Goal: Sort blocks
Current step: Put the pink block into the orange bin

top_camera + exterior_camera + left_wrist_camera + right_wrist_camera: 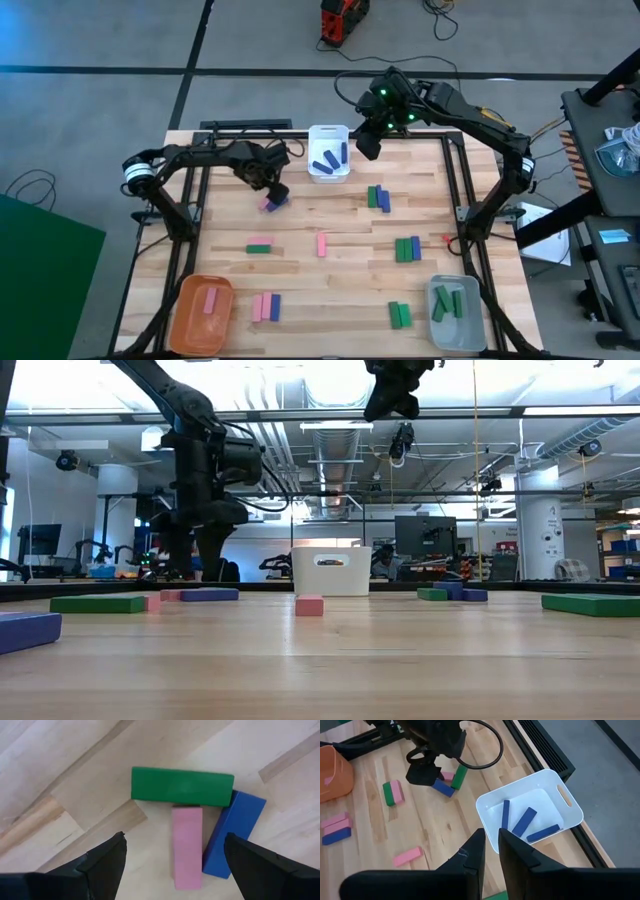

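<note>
White plastic bin (328,135) at 12 o'clock on the wooden desk (330,215) holds three dark blue bar blocks (523,822). Orange bin (186,322) at 7 o'clock holds one pink bar (211,301). Grey bin (468,330) at 5 o'clock holds three green bars (447,303). Other blocks lie scattered on the desk. Left gripper (172,862), fingers wide, hangs over a touching green, pink and blue cluster (187,845) at 10 o'clock. Right gripper (491,852), fingers narrow and empty, hovers beside the white bin.

The left gripper (272,190) hangs low over the table's far left with fingers (105,860) spread wide, while the right gripper (368,146) is raised at the far edge, its fingers (470,857) apparently nearly closed.
</note>
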